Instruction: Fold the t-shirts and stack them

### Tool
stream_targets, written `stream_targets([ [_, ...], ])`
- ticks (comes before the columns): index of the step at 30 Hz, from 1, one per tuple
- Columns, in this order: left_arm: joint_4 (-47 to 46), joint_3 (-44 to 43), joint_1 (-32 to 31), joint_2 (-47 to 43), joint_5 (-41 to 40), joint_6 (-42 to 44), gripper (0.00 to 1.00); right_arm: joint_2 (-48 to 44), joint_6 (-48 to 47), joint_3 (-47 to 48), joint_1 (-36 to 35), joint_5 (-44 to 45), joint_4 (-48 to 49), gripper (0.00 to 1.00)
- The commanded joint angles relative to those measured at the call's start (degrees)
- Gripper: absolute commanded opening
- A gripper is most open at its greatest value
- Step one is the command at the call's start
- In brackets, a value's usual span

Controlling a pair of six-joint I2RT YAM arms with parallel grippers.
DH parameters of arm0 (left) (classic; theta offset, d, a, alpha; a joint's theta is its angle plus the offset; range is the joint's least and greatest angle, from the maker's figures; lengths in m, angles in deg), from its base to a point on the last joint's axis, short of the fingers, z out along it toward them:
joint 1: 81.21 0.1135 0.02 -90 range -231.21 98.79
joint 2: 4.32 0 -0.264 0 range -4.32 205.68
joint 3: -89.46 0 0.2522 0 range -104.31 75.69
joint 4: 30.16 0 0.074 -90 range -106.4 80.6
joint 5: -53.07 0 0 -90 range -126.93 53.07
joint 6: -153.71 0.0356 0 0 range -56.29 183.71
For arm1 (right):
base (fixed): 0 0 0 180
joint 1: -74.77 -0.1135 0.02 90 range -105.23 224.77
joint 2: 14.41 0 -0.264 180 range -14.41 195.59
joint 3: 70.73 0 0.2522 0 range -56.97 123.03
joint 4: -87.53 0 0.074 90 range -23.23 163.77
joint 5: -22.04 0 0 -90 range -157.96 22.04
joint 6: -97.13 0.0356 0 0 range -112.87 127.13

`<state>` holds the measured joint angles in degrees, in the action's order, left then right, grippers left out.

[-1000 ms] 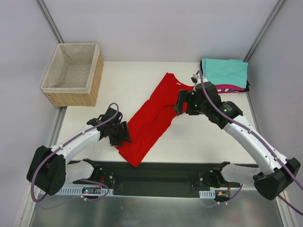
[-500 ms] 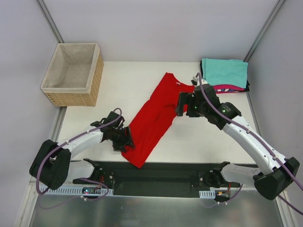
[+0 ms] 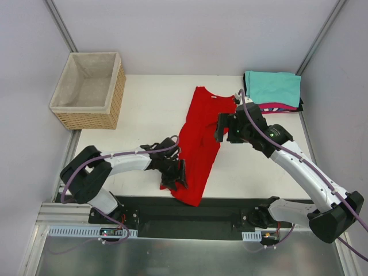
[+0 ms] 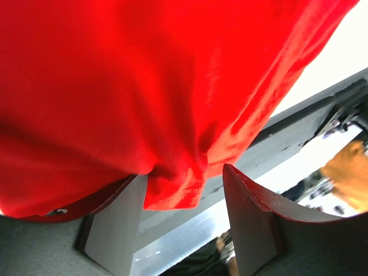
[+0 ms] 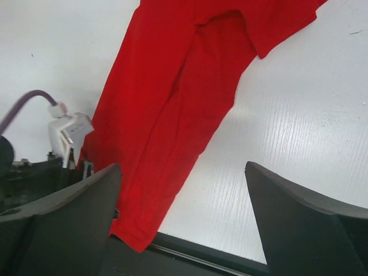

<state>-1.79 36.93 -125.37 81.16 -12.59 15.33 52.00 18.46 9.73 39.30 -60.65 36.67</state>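
The red t-shirt (image 3: 201,129) lies lengthwise down the middle of the table, neck at the far end. My left gripper (image 3: 175,172) sits at its near left hem. In the left wrist view the red cloth (image 4: 144,86) drapes over the left finger and hangs between the jaws (image 4: 183,175), with a clear gap to the right finger, so it is open. My right gripper (image 3: 221,127) hovers wide open above the shirt's right edge, nothing between its fingers (image 5: 183,167). Folded teal (image 3: 273,86), magenta-pink (image 3: 276,107) and black (image 3: 299,106) t-shirts are stacked at the far right.
A wicker basket (image 3: 114,98) with beige lining stands at the far left corner. The dark base rail (image 3: 190,215) runs along the table's near edge, just below the shirt's hem. Bare white tabletop (image 5: 299,115) lies right of the shirt.
My left gripper has swept right along the near edge and the shirt's lower end has swung with it, so the shirt now lies nearly straight. The right gripper has barely moved.
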Motion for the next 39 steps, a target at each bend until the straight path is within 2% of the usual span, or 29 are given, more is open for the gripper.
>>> stream_targets([
  [1, -0.4, -5.7, -7.0, 10.6, -5.4, -0.2, 0.56, -0.4, 0.0, 1.0, -0.1, 2.1, -1.4, 0.93],
  [6, -0.3, -13.5, -10.2, 15.5, -4.9, 0.4, 0.55, -0.3, -0.4, 1.0, 0.0, 5.2, -2.0, 0.94],
  [10, 2.8, -16.2, -9.8, 10.1, -10.1, 3.0, 0.57, 3.0, -1.4, 2.6, 1.1, 7.6, -1.7, 0.94],
  [13, 8.5, -19.8, -9.3, 4.7, -13.0, 5.6, 0.57, 7.0, -1.9, 4.2, 4.1, 5.9, 0.9, 0.94],
  [17, 12.6, -21.3, -6.2, -5.4, -15.7, 6.5, 0.58, 15.0, -2.9, 10.1, 8.8, 1.2, 3.1, 0.94],
  [23, 17.1, -20.7, -2.8, -17.2, -17.3, 7.2, 0.60, 33.3, -3.3, 23.8, 12.9, -4.0, 4.5, 0.93],
  [28, 20.0, -18.5, -1.2, -21.7, -19.1, 6.7, 0.60, 48.1, -1.4, 34.3, 14.8, -9.6, 5.3, 0.93],
  [39, 23.2, -16.1, 3.5, -25.0, -18.4, 7.5, 0.60, 62.4, 7.0, 43.2, 19.8, -22.9, 14.3, 0.93],
])
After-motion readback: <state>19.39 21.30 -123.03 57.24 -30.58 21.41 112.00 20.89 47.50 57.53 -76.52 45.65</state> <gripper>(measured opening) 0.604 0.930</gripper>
